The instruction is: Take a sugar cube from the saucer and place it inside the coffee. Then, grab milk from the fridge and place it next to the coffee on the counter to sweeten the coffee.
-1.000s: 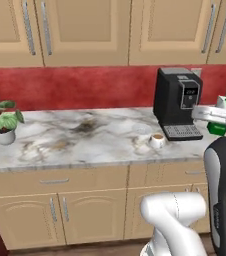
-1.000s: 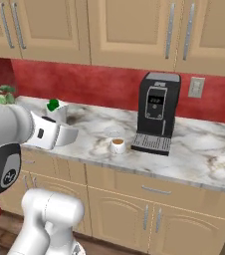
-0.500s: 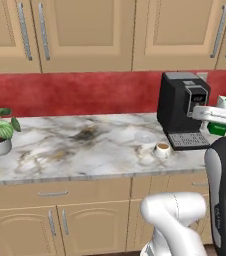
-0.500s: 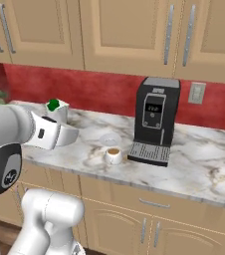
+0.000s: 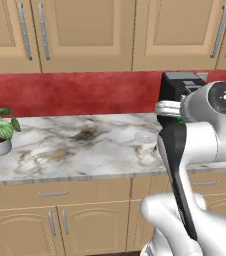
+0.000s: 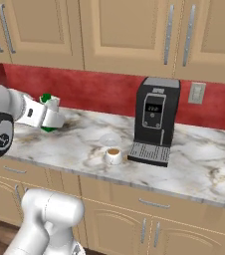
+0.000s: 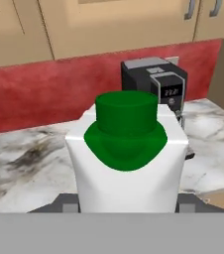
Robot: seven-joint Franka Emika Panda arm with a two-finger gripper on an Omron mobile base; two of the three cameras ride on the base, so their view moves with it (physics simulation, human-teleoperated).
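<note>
My gripper (image 6: 51, 117) is shut on the milk (image 6: 50, 110), a white carton with a green cap, and holds it above the left part of the counter (image 6: 199, 164). In the hand view the milk (image 7: 126, 163) stands close up between the jaws. The coffee (image 6: 113, 155), a small white cup of brown liquid, sits on the counter in front of the saucer (image 6: 109, 139), well to the right of the carton. In the left base view the saucer (image 5: 145, 137) lies beside my arm. The sugar cube and the fridge are out of view.
A tall black coffee machine (image 6: 154, 124) stands just right of the cup, against the red back wall. A potted plant (image 5: 0, 132) sits at the counter's left end. Beige wall cabinets hang above the counter, and bare marble (image 5: 60, 150) stretches between plant and saucer.
The whole picture has shifted as the base moved. My arm has swung across the left base view with the milk still in the gripper, and it now covers part of the coffee machine.
</note>
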